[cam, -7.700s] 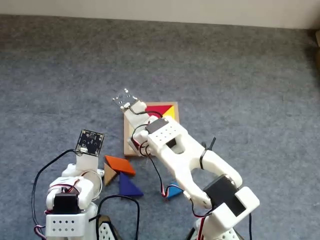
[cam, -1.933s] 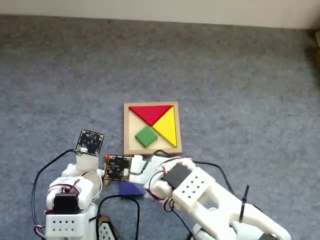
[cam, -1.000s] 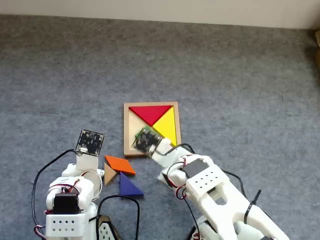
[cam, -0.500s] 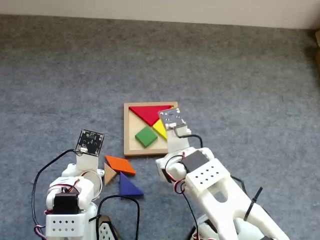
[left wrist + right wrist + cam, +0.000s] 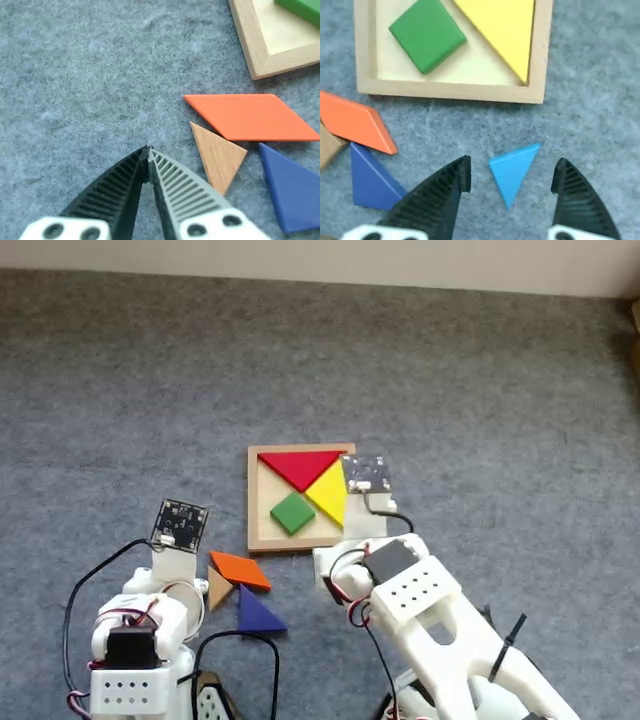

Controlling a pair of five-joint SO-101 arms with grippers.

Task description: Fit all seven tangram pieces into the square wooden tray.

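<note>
End effector [image 5: 512, 173], right, agape over light-blue triangle [image 5: 512, 167]

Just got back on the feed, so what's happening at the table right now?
Three pieces sit in the wooden tray: red triangle, yellow triangle, green square. The right hand is open, straddling the light blue triangle on the carpet. The left hand is shut beside the tan triangle, orange parallelogram and dark blue triangle.
</note>
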